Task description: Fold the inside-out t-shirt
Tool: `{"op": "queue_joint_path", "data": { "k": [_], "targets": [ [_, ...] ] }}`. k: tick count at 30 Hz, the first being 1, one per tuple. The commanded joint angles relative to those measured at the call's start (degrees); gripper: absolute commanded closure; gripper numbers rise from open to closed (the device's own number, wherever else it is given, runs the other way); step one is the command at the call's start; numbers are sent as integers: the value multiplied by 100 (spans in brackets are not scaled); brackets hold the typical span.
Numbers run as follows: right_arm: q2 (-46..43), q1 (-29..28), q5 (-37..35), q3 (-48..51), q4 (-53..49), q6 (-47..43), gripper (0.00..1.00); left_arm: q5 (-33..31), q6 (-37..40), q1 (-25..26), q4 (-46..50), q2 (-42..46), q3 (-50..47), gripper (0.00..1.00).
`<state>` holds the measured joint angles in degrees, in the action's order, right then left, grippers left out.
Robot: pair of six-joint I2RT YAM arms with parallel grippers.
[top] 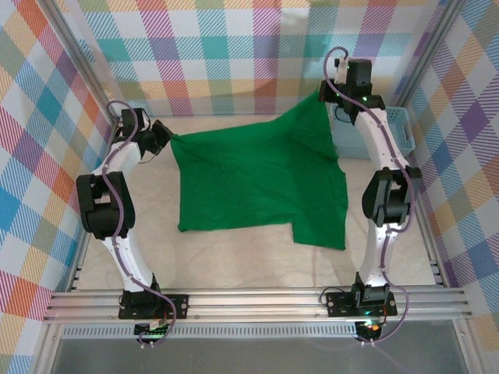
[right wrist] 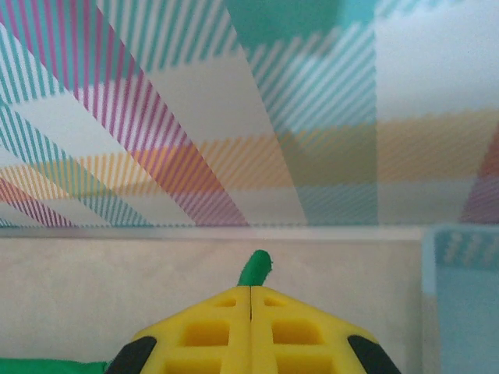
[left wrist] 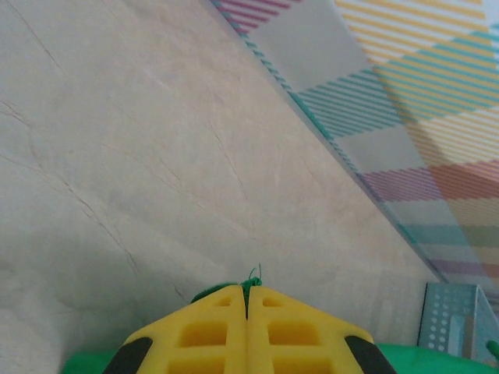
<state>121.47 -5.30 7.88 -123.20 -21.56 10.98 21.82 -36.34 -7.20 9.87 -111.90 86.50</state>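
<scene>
**Top external.** T-shirt [top: 261, 183], green: one, spread across the worktop [top: 234, 257], its two far corners drawn out. Basket [top: 401, 128], blue: one, partly behind the right arm. Left tool [top: 165, 135] and right tool [top: 330, 92]: one at each corner, jaws hard to make out.

**Left wrist.** Left tool [left wrist: 248, 290] clamped tight on a tuft of t-shirt. Basket cut off at the frame edge.

**Right wrist.** Right tool [right wrist: 250, 290] pinched tight on a t-shirt tip. Basket blurred.
</scene>
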Motion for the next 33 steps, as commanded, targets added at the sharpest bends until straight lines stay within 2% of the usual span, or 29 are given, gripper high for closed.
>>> {"op": "queue_joint_path", "data": {
  "k": [1, 6, 12, 18, 21, 28, 33],
  "targets": [
    [719, -50, 147, -992, -131, -164, 100, -157, 119, -132, -75, 223, 58, 100],
    [1537, -110, 356, -2003, -150, -237, 100, -132, 214, -191, 226, -206, 570, 100],
    [2019, -153, 530, -2224, 286, -235, 100, -197, 276, -201, 286, -549, 767, 100],
    [2089, -151, 520, -2490, -84, -310, 100, -179, 364, -196, 441, -676, 866, 100],
    [1640, -152, 393, -1915, -116, -351, 100, -146, 369, -201, 436, -620, 754, 100],
    [35, -146, 375, 711, 706, -296, 100, -70, 361, -193, 112, -303, 56, 100],
    [-822, -147, 196, 2172, 1110, -190, 100, -39, 357, -201, -268, 55, -659, 100]
  ]
}}
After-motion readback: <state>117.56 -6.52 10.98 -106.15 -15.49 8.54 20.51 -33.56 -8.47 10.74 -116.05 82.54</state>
